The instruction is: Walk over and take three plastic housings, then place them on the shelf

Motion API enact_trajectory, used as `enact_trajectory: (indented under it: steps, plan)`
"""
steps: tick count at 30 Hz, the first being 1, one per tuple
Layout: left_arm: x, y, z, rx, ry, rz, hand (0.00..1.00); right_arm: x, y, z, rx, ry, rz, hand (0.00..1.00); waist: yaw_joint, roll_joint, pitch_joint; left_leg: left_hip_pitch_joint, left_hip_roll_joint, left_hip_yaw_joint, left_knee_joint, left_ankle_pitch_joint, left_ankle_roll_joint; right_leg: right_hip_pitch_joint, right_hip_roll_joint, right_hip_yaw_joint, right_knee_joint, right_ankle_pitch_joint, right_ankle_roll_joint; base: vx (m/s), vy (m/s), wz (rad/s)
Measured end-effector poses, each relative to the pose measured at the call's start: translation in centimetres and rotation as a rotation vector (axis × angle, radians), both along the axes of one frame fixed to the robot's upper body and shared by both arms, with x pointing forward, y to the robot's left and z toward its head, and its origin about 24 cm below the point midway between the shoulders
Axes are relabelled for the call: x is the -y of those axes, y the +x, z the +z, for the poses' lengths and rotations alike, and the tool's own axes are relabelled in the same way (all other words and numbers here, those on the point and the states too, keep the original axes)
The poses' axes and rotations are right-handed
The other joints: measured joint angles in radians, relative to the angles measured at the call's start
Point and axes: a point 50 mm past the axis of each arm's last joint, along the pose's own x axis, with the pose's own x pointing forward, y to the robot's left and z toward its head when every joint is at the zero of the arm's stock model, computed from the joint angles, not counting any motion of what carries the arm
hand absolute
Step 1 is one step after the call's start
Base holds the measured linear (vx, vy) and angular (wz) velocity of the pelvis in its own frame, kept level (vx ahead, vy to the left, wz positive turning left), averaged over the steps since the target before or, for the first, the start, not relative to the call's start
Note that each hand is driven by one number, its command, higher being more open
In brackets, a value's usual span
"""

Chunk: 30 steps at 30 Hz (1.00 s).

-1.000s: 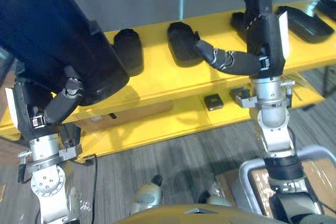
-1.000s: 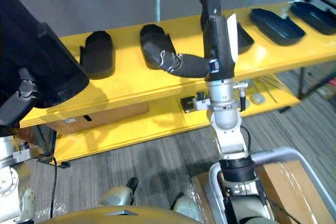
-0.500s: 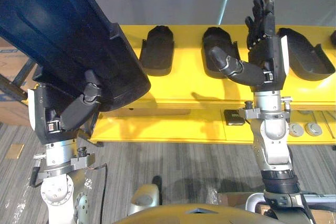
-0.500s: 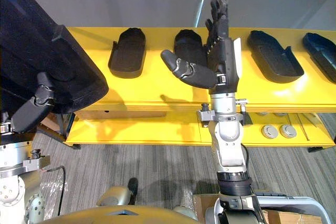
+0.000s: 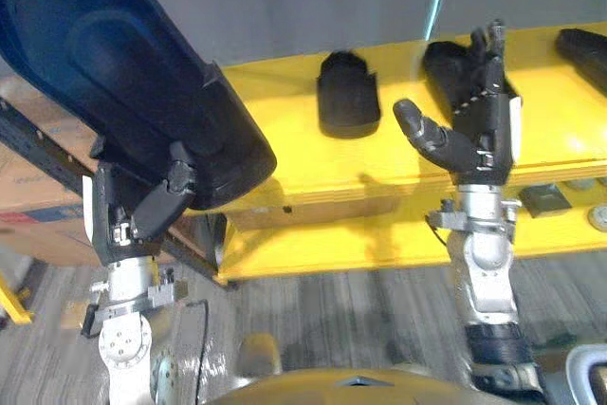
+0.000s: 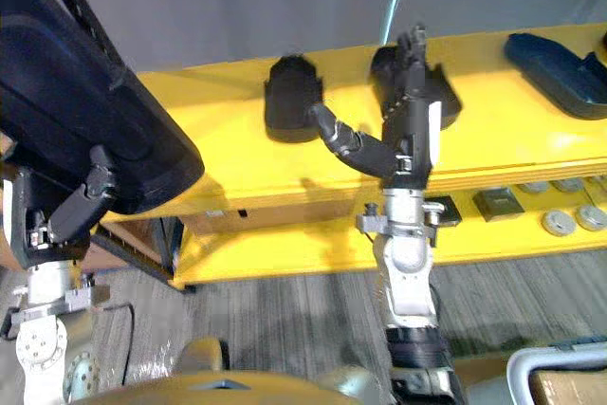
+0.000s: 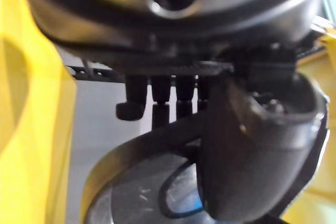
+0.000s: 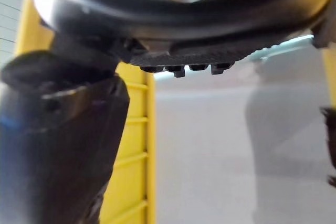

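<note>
Your left hand (image 5: 133, 217) is clamped on a large black housing (image 5: 123, 92) and holds it up high at your left side, tilted, with its hollow side facing you. In the left wrist view the thumb (image 7: 252, 156) presses on the curved rim of that housing, and the fingers (image 7: 157, 98) reach past the rim on its other side.

Your right hand (image 5: 479, 125) is raised in front of the yellow shelf (image 5: 313, 163). Its fingers are straight and point up, its thumb sticks out toward your left, and it holds nothing. The right wrist view shows the same spread, with the fingertips (image 8: 184, 68) straight and the thumb (image 8: 58, 145) well apart from them.

At least four more black housings lie on the shelf's top board:
- The middle housing (image 5: 346, 94) lies alone, between your two hands.
- The second housing (image 6: 394, 68) is partly covered by your right hand. You cannot tell from these views whether the fingers touch it.
- The far housings lie well to the right, near the picture's edge.

On the lower board (image 5: 379, 234) a small dark square part (image 6: 441, 211) lies just behind your right wrist. A grey square part (image 6: 498, 201) and several round discs (image 6: 555, 222) lie further right. A cardboard box (image 6: 275, 215) sits under the top board. Grey carpet (image 5: 332, 310) covers the floor in front of the shelf.
</note>
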Motion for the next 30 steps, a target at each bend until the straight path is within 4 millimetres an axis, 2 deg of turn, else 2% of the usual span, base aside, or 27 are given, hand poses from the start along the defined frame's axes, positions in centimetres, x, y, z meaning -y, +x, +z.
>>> enact_trajectory:
  steps: [1, 2, 3, 4, 5, 6, 8, 9, 10, 11, 15, 20, 23, 25, 30]
  plan:
    - [0.1, 0.2, -0.3, -0.029, -0.009, -0.032, 0.0, -0.4, -0.2, -0.6, -0.02, 0.022, 0.009, 1.0, 0.003, -0.006, -0.003, 0.016, -0.006, 0.005, -0.006, -0.01, 0.02, -0.01, -0.002, -0.014, 0.0, 0.118, -0.017, 0.05, 0.531, -0.15]
    - [-0.2, 0.3, -0.2, -0.054, 0.029, -0.062, 0.0, -1.3, -0.3, -0.8, -0.026, 0.054, 0.028, 1.0, 0.018, -0.005, 0.0, 0.063, -0.002, 0.039, -0.072, 0.005, 0.051, -0.05, -0.002, -0.038, 0.053, 0.165, -0.018, 0.05, 0.423, -0.2]
    - [-0.2, 0.4, -0.2, -0.058, 0.039, -0.067, 0.0, -1.5, -0.3, -0.8, -0.025, 0.057, 0.034, 1.0, 0.017, -0.009, -0.002, 0.073, -0.001, 0.046, -0.092, 0.013, 0.057, -0.059, 0.004, -0.047, 0.082, 0.145, -0.024, 0.08, 0.217, -0.18]
    - [-0.6, 0.4, 0.0, -0.063, 0.067, -0.078, 0.0, -1.9, -0.4, -0.6, -0.015, 0.029, 0.051, 1.0, 0.008, -0.015, -0.006, 0.111, -0.009, 0.051, -0.173, 0.054, 0.072, -0.091, 0.051, -0.064, 0.171, 0.017, -0.054, 0.08, 0.043, 0.12]
    - [-0.7, 0.6, 0.4, -0.043, 0.077, -0.106, 0.0, -1.9, -0.7, 0.3, 0.026, -0.009, 0.052, 1.0, 0.002, -0.011, -0.009, 0.133, -0.015, 0.049, -0.259, 0.1, 0.08, -0.114, 0.146, -0.088, 0.212, -0.103, -0.05, 0.09, 0.056, 0.17]
    - [-0.7, 0.7, 0.6, -0.032, 0.072, -0.113, 0.0, -1.9, -0.9, 0.8, 0.049, -0.014, 0.051, 1.0, 0.0, -0.011, -0.009, 0.136, -0.021, 0.049, -0.285, 0.115, 0.08, -0.12, 0.178, -0.106, 0.203, -0.142, -0.061, 0.05, 0.066, 0.12]
    - [-0.7, 0.9, 0.7, -0.019, 0.057, -0.116, 0.0, -1.9, -1.4, 2.0, 0.11, -0.048, 0.04, 1.0, -0.002, -0.01, -0.011, 0.13, -0.038, 0.059, -0.323, 0.136, 0.08, -0.112, 0.239, -0.134, 0.103, -0.18, -0.107, 0.01, 0.05, -0.07]
    - [-0.7, 1.0, 0.8, -0.02, 0.057, -0.116, 0.0, -1.9, -1.6, 2.3, 0.124, -0.054, 0.039, 1.0, -0.004, -0.013, -0.014, 0.121, -0.046, 0.062, -0.333, 0.143, 0.079, -0.093, 0.253, -0.128, 0.03, -0.178, -0.105, 0.0, 0.0, 0.0]
    - [-0.4, 1.2, 0.7, -0.027, 0.052, -0.116, 0.0, -1.6, -1.7, 2.3, 0.127, -0.059, 0.029, 1.0, -0.017, -0.016, -0.018, 0.107, -0.053, 0.058, -0.346, 0.158, 0.076, -0.069, 0.275, -0.121, -0.055, -0.163, -0.084, -0.03, -0.033, 0.12]
    - [0.1, 1.5, 0.6, -0.037, 0.041, -0.138, 0.0, -1.1, -1.8, 2.2, 0.119, -0.06, 0.004, 1.0, -0.02, -0.001, -0.016, 0.103, -0.055, 0.051, -0.367, 0.177, 0.073, -0.062, 0.293, -0.126, -0.099, -0.138, -0.092, -0.03, -0.052, 0.17]
    - [1.2, 1.8, 0.0, -0.078, 0.034, -0.21, 0.0, 0.6, -1.9, 1.8, 0.086, -0.05, -0.085, 1.0, -0.038, 0.03, -0.026, 0.125, -0.054, 0.046, -0.448, 0.224, 0.063, -0.062, 0.304, -0.136, -0.115, -0.127, -0.091, 0.0, -0.03, 0.11]
    - [1.3, 2.9, 0.1, -0.131, 0.082, -0.185, 0.0, 2.5, -2.0, 2.2, 0.098, -0.059, -0.187, 1.0, -0.045, 0.038, -0.033, 0.164, -0.058, 0.068, -0.52, 0.257, 0.062, -0.066, 0.305, -0.118, -0.114, -0.127, -0.091, 0.01, -0.01, -0.09]
    - [-0.1, 3.7, -0.6, -0.237, 0.096, -0.132, 0.0, 2.8, -2.3, 1.7, 0.065, -0.131, -0.258, 1.0, -0.054, 0.042, -0.035, 0.191, -0.061, 0.082, -0.562, 0.277, 0.062, -0.072, 0.305, -0.105, -0.113, -0.127, -0.091, -0.01, 0.0, -0.11]
    - [-2.0, 3.7, -1.8, -0.345, 0.091, -0.055, 0.0, 2.9, -2.7, 0.9, 0.006, -0.273, -0.317, 1.0, -0.072, 0.044, -0.035, 0.211, -0.061, 0.096, -0.593, 0.289, 0.06, -0.074, 0.307, -0.092, -0.114, -0.127, -0.091, 0.0, -0.001, -0.15]
    - [-4.4, 4.2, -3.1, -0.49, 0.149, 0.012, 0.0, 3.8, -3.9, -0.9, -0.108, -0.326, -0.317, 1.0, -0.076, 0.05, -0.035, 0.233, -0.061, 0.126, -0.611, 0.292, 0.059, -0.083, 0.309, -0.063, -0.112, -0.127, -0.092, -0.01, 0.007, -0.19]
